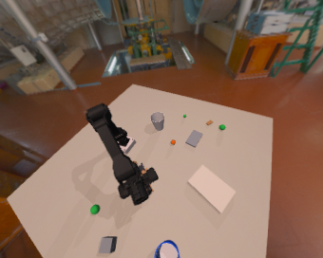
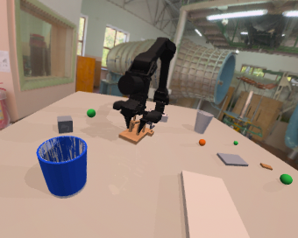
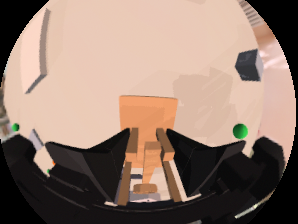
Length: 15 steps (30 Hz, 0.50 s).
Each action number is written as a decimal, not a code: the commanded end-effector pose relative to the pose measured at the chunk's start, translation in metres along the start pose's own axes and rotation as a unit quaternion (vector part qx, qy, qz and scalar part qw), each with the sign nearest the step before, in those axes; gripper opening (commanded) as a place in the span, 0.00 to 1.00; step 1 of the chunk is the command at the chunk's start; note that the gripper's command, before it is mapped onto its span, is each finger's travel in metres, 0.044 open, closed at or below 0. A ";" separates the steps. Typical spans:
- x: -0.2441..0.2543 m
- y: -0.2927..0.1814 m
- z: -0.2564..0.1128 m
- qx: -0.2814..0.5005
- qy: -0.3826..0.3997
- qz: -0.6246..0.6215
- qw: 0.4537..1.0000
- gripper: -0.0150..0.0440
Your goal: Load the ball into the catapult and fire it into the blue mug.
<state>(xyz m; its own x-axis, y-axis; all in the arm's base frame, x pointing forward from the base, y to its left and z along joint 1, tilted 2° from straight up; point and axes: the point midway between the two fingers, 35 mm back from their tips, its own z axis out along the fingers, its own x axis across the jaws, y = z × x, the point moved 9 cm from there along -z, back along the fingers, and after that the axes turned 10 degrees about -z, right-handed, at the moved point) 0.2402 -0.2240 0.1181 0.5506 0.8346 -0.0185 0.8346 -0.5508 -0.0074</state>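
The orange-brown wooden catapult [image 2: 132,136] [image 3: 148,111] stands on the table, its flat base towards the top of the wrist view. My gripper [image 2: 135,127] [image 3: 148,131] is shut on the catapult, one finger against each side of its upright frame. The arm hides most of it in the top view. No ball shows on the catapult. The blue mug [image 1: 169,242] [image 2: 65,168] stands upright at the table's near side, out of the wrist view. An orange ball [image 1: 173,142] [image 2: 202,142] and three green balls, one of them [image 1: 95,209] [image 2: 91,113] [image 3: 240,131] nearest the arm, lie on the table.
A grey cup [image 1: 158,121] [image 2: 203,122] stands upright. A large pale slab [image 1: 211,188] [image 2: 209,203] [image 3: 34,55], a thin grey slab [image 1: 194,138] [image 2: 232,159] and a small brown piece [image 1: 209,122] [image 2: 266,166] lie flat. A dark grey cube [image 1: 107,245] [image 2: 65,124] [image 3: 248,65] stands near the mug.
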 end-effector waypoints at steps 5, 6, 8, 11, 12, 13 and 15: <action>0.000 0.000 -0.001 0.000 0.000 0.000 1.000 0.43; 0.000 0.000 -0.001 0.000 0.000 0.000 1.000 0.48; 0.000 0.000 -0.001 0.000 0.000 0.000 1.000 0.57; 0.000 0.000 -0.001 0.000 0.000 0.000 1.000 0.70; 0.000 0.000 -0.001 0.000 0.000 0.000 1.000 0.74; 0.000 0.000 -0.001 0.000 0.000 0.000 1.000 0.79; 0.000 0.000 -0.001 0.000 0.000 0.000 1.000 0.88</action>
<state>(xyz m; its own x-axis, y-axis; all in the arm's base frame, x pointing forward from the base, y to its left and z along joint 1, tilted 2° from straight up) 0.2405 -0.2242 0.1188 0.5506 0.8346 -0.0186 0.8346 -0.5508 -0.0060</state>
